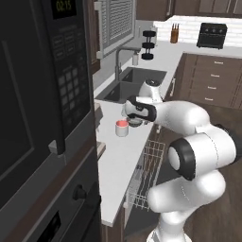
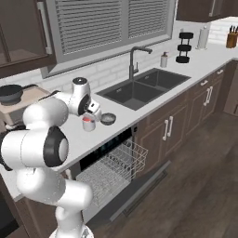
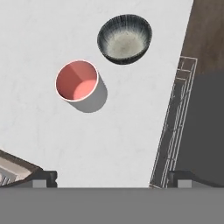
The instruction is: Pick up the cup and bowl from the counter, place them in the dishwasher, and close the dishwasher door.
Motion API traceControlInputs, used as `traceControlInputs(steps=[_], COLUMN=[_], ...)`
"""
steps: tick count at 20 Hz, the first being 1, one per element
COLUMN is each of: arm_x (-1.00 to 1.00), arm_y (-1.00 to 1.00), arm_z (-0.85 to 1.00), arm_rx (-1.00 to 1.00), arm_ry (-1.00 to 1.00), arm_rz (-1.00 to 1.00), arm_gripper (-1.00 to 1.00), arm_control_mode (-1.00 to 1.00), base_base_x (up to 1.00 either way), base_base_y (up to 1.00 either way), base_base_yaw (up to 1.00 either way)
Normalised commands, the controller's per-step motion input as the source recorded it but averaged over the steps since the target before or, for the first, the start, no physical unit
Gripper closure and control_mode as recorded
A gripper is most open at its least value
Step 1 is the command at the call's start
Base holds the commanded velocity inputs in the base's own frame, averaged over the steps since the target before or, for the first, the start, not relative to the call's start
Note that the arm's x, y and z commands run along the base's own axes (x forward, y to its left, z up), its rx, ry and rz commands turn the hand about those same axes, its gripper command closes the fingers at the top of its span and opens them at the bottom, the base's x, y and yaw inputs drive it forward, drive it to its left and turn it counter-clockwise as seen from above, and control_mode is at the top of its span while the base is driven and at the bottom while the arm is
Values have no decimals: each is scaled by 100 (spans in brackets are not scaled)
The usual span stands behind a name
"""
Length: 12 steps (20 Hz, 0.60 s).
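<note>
The gripper [image 3: 110, 175] has its jaws wide apart and empty, pointing straight down over the counter [image 3: 35, 39], likely lining up a top grasp. The cup [image 3: 77, 81] stands left of centre in the hand view, the bowl [image 3: 124, 38] just beside it, upper centre. Dishwasher rack [image 3: 175, 127] runs down the right.

One cup [image 3: 77, 80], one bowl [image 3: 125, 38], one wire rack [image 2: 114, 168].

Hand view straight down over counter [image 3: 52, 144]
</note>
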Motion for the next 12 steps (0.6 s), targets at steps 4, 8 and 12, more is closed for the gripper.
traceControlInputs(steps=[4,8,12], arm_x=[59,46,46], arm_y=[18,0,0], arm_z=[-32,-16,-20], arm_rx=[0,0,0], arm_ry=[0,3,3], arm_rz=[-14,-8,-2], arm_gripper=[-100,-100,-100], arm_control_mode=[-100,-100,-100], base_base_x=[0,0,0], base_base_y=[0,0,0], base_base_yaw=[0,0,0])
